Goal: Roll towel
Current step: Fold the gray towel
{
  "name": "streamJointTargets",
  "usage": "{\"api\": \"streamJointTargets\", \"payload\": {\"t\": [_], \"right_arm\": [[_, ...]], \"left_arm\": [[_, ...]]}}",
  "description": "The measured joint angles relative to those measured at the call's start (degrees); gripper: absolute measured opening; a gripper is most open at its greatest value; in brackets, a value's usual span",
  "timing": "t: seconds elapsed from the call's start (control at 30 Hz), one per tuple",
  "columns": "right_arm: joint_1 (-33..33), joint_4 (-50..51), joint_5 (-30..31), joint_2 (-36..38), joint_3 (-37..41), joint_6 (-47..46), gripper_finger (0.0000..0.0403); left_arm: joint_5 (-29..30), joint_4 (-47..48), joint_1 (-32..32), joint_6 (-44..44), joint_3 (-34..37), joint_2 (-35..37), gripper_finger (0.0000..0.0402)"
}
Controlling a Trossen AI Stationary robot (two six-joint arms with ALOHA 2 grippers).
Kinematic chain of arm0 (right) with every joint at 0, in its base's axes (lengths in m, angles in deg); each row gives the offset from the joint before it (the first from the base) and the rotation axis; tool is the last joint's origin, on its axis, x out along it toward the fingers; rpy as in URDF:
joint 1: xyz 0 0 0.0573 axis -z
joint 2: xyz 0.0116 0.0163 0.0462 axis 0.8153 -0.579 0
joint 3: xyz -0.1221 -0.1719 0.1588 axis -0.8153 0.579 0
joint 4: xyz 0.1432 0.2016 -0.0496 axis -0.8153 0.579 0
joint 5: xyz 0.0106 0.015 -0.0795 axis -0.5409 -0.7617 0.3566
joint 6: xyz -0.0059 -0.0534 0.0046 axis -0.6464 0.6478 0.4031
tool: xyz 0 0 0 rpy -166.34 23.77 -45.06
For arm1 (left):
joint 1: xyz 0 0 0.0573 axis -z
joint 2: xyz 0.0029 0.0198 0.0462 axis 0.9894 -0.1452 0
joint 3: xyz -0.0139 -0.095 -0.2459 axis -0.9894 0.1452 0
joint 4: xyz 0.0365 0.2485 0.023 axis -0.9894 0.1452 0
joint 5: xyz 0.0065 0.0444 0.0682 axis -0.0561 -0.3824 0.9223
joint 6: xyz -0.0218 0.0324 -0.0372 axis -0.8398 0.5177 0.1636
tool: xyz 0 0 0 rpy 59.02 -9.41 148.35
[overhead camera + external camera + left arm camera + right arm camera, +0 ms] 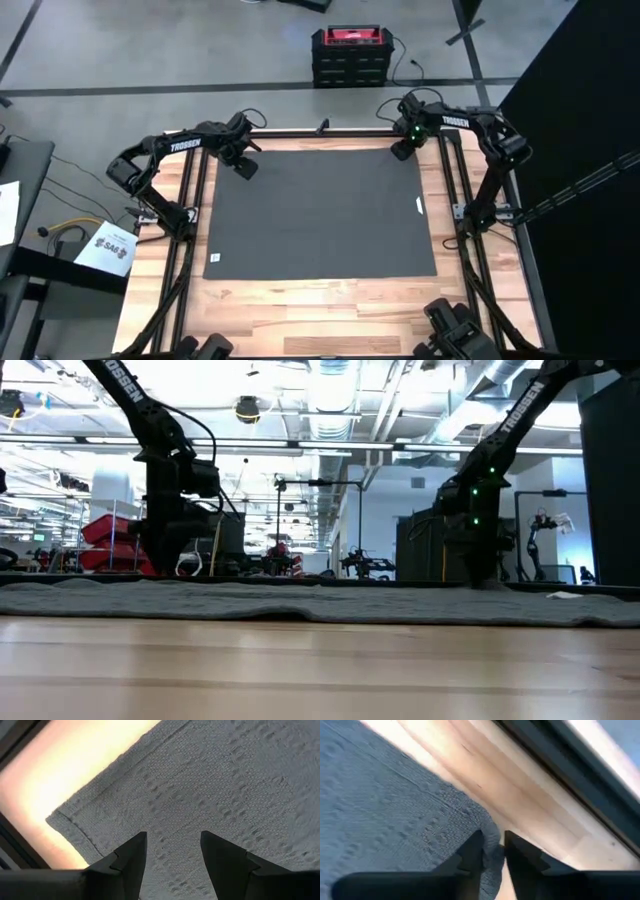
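Two grippers work the far corners of the towel [320, 215], which lies flat on the table [300, 305]; the left gripper [172, 847] hovers spread over its corner; the right gripper [492, 847] pinches the towel's edge.

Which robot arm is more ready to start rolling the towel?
Probably the right. Its tool is already nipping the towel at a far corner; the left tool is open above the other far corner.

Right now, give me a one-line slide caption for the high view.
Dark grey towel flat on the wooden table, left gripper and right gripper at its far corners.
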Motion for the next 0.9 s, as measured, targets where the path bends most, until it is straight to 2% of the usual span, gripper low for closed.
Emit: {"api": "streamJointTargets", "payload": {"t": [0.1,0.33,0.47,0.57,0.9], "right_arm": [[-0.92,-0.02,0.21,0.93,-0.02,0.06,0.001],[-4.23,0.18,0.17,1.1,-0.04,0.02,0.001],[-5.56,0.9,0.14,1.11,-0.08,0.04,0.001],[-6.26,1.38,0.05,1.12,-0.09,0.04,0.001],[-6.59,2.67,-0.1,1.21,-0.15,0.34,0.001]], "left_arm": [[0.55,-0.15,0.0,1.23,-1.5,0.03,0.0173],[5.16,0.75,-3.78,-4.6,-5.83,0.09,0.0173],[5.09,1.32,-8.03,-4.29,-6.04,-0.68,0.0173],[2.44,2.23,-10.39,-2.45,-5.66,-2.75,0.0173],[1.09,-0.66,-10.64,-2.17,-6.23,-11.82,0.0173]]}}
